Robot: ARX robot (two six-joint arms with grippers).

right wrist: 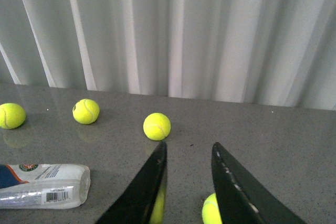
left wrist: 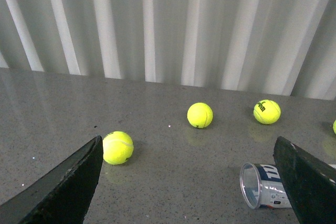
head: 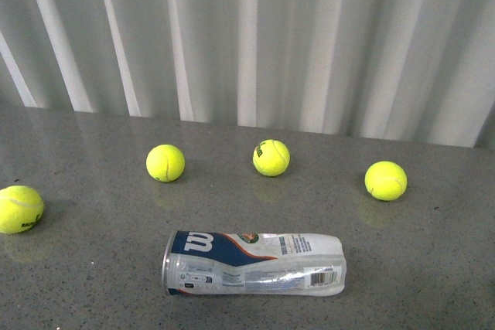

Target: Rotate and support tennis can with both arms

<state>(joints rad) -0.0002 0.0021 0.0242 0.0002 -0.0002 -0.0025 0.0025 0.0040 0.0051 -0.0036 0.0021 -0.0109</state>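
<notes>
The tennis can [head: 254,263] lies on its side on the grey table, its rimmed open end to the left and its closed end to the right. Neither arm shows in the front view. In the left wrist view my left gripper [left wrist: 187,140] is wide open and empty, and the can's open end [left wrist: 261,185] lies beside one finger [left wrist: 310,182]. In the right wrist view my right gripper [right wrist: 189,145] is open, with the can's closed end [right wrist: 44,184] off to one side and apart from it.
Four yellow tennis balls lie beyond the can: one at the far left [head: 19,209], and three others in a row [head: 165,163], [head: 271,158], [head: 385,181]. Another ball [right wrist: 209,211] lies low between the right fingers, partly hidden. Pale pleated curtains [head: 247,36] back the table.
</notes>
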